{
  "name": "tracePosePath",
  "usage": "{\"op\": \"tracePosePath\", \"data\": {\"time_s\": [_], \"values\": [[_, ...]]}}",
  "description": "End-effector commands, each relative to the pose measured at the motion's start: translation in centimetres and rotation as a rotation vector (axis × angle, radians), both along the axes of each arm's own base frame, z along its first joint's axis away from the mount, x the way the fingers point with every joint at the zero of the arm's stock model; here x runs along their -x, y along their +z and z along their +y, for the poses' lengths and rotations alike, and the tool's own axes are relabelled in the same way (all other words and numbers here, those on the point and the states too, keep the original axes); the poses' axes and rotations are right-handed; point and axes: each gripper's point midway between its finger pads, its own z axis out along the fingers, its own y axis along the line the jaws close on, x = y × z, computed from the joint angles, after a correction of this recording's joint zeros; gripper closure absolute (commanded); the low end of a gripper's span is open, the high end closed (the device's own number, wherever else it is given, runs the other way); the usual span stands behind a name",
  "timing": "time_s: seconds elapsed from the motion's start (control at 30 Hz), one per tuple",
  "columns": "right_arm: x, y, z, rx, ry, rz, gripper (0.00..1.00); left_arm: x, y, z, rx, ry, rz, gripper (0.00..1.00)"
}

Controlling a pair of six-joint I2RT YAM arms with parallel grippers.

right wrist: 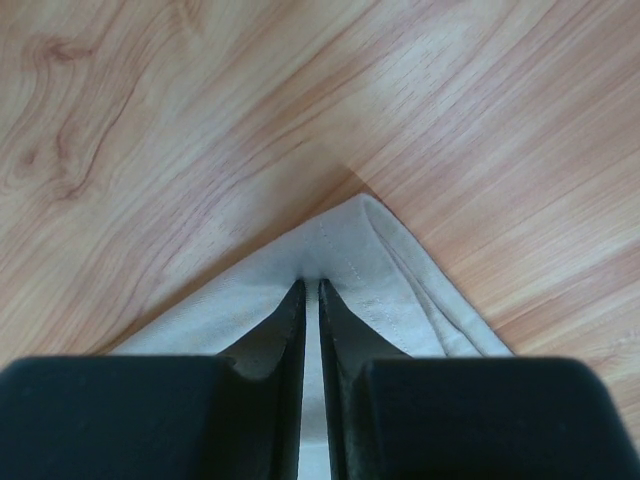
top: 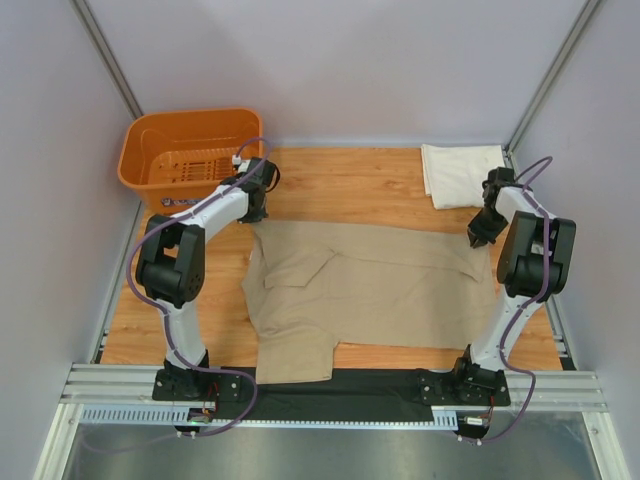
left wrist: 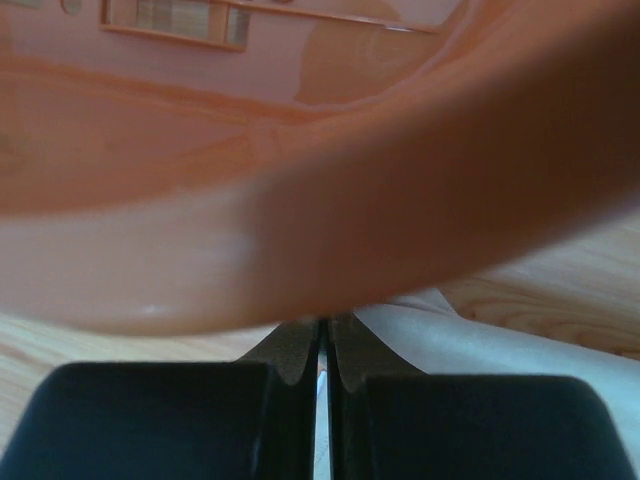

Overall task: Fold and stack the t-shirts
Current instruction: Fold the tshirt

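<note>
Tan shirt (top: pixel 370 285) lying flat nearward of the fingers (right wrist: pixel 275 335), one far corner pinched in the right gripper (right wrist: pixel 310 290), the other beside the shut left gripper (left wrist: pixel 324 330), hold unclear; first fold apparently laid, needing the grippers to open.

tan t-shirt (top: pixel 380 285) and cream t-shirt (top: pixel 460 172) soft matt cloth, table (top: pixel 350 180) smooth grained wood, basket (top: pixel 135 150) glossy orange plastic

wooden table (top: pixel 360 185), tan shirt (top: pixel 400 290) lying mid-table, folded cream shirt (top: pixel 460 172) far right, orange basket (top: pixel 190 116) far left
</note>
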Motion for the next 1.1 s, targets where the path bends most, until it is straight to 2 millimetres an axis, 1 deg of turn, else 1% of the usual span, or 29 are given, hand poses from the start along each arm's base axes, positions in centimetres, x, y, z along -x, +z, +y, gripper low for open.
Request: {"op": "tracePosePath", "data": {"time_s": [0.0, 0.03, 0.1, 0.13, 0.17, 0.2, 0.27, 0.3, 0.37, 0.4, 0.43, 0.47, 0.5, 0.53, 0.57, 0.6, 0.67, 0.7, 0.73, 0.77, 0.8, 0.83, 0.87, 0.9, 0.93, 0.97, 1.0, 1.03, 1.07], "values": [[1.0, -2.3, -1.7, 0.041, -0.028, 0.062, 0.9, -0.5, 1.9, 1.5, -0.021, 0.056, -0.062, 1.0], [0.9, -2.4, -1.6, 0.034, -0.027, 0.062, 0.9, -0.7, 2.0, 1.4, -0.016, 0.055, -0.065, 1.0], [0.7, -2.1, -1.3, 0.02, -0.019, 0.051, 0.9, -1.1, 2.2, 0.8, 0.009, 0.025, -0.074, 0.88], [0.7, -1.9, -1.2, 0.018, -0.014, 0.048, 0.9, -1.1, 2.3, 0.7, 0.013, 0.024, -0.076, 0.78], [0.6, -1.7, -1.2, 0.018, -0.009, 0.042, 0.9, -1.1, 2.3, 0.5, 0.022, 0.01, -0.074, 0.64], [0.6, -1.5, -1.2, 0.02, -0.005, 0.04, 0.9, -1.2, 2.4, 0.2, 0.029, -0.004, -0.074, 0.58], [0.4, -0.7, -1.5, 0.033, 0.005, 0.029, 0.89, -1.2, 3.0, -0.4, 0.053, -0.038, -0.072, 0.52], [0.3, -0.3, -1.7, 0.045, 0.008, 0.031, 0.88, -1.1, 3.2, -0.5, 0.059, -0.049, -0.07, 0.5], [0.1, 0.7, -2.0, 0.06, 0.021, 0.025, 0.84, -0.6, 3.9, -0.7, 0.072, -0.066, -0.069, 0.48], [-0.1, 1.4, -2.3, 0.075, 0.019, 0.021, 0.82, -0.5, 5.1, -0.7, 0.082, -0.071, -0.093, 0.48], [-0.1, 1.9, -2.4, 0.083, 0.02, 0.021, 0.8, 0.0, 5.1, -0.7, 0.087, -0.08, -0.089, 0.48], [-0.3, 2.6, -2.6, 0.094, 0.019, 0.01, 0.74, 0.4, 5.3, -1.0, 0.102, -0.097, -0.088, 0.49], [-0.1, 3.1, -2.6, 0.096, 0.02, 0.014, 0.71, 0.9, 6.5, -1.2, 0.12, -0.111, -0.109, 0.51], [-0.5, 3.9, -2.7, 0.099, 0.024, 0.0, 0.67, 1.7, 6.2, -1.8, 0.152, -0.137, -0.094, 0.53], [-0.5, 4.4, -2.7, 0.098, 0.024, -0.005, 0.58, 2.2, 6.5, -2.4, 0.169, -0.161, -0.098, 0.59], [-0.3, 5.0, -2.4, 0.085, 0.03, -0.004, 0.54, 3.2, 6.7, -2.6, 0.185, -0.176, -0.102, 0.6], [-0.2, 5.9, -2.0, 0.062, 0.038, -0.022, 0.48, 4.1, 6.8, -4.3, 0.257, -0.234, -0.109, 0.63], [-0.2, 6.6, -1.4, 0.031, 0.047, -0.045, 0.44, 4.5, 7.2, -5.1, 0.289, -0.261, -0.124, 0.64], [0.3, 6.3, -0.9, 0.007, 0.045, -0.042, 0.42, 5.2, 6.4, -6.3, 0.351, -0.294, -0.113, 0.65], [0.5, 6.3, -0.2, -0.044, 0.047, -0.059, 0.41, 5.6, 6.2, -7.2, 0.382, -0.319, -0.112, 0.66], [0.8, 6.8, -0.2, -0.072, 0.032, -0.085, 0.41, 6.2, 5.3, -7.7, 0.403, -0.334, -0.09, 0.66], [1.1, 6.7, -0.1, -0.103, 0.004, -0.101, 0.41, 6.5, 5.2, -8.8, 0.441, -0.368, -0.079, 0.68], [2.0, 5.6, 1.0, -0.177, -0.007, -0.108, 0.43, 6.7, 4.9, -9.3, 0.447, -0.385, -0.066, 0.68], [2.2, 6.4, 1.4, -0.256, -0.027, -0.165, 0.43, 7.0, 4.6, -10.0, 0.45, -0.406, -0.052, 0.68], [2.7, 6.3, 1.8, -0.295, -0.047, -0.193, 0.43, 7.2, 4.3, -10.3, 0.453, -0.425, -0.041, 0.67], [4.2, 5.0, 2.6, -0.351, -0.083, -0.186, 0.43, 7.3, 4.4, -10.6, 0.456, -0.436, -0.045, 0.66], [4.1, 5.3, 2.3, -0.387, -0.099, -0.245, 0.42, 7.6, 4.3, -10.7, 0.461, -0.446, -0.042, 0.64], [4.6, 5.8, 2.7, -0.399, -0.099, -0.293, 0.38, 7.7, 4.7, -10.9, 0.472, -0.469, -0.053, 0.6], [5.0, 5.8, 2.5, -0.407, -0.111, -0.31, 0.36, 8.0, 4.5, -10.9, 0.471, -0.48, -0.047, 0.58]]}}
